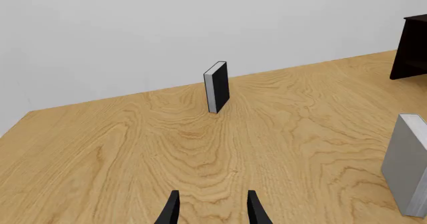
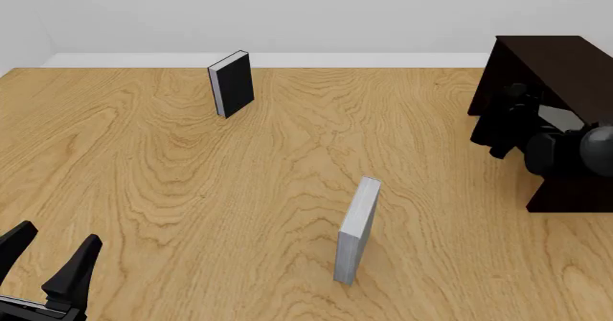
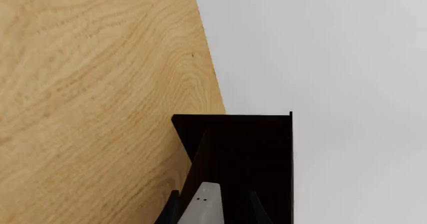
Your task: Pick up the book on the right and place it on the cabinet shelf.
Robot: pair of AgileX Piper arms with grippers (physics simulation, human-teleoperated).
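Now the right end effector (image 3: 210,211) grips the book (image 3: 202,208) at the cabinet shelf (image 3: 257,159).

Upright black book (image 2: 231,83), slimmer grey book (image 2: 357,229)

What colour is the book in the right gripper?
Light grey; the book shows between the right gripper fingers, best in the right wrist view.
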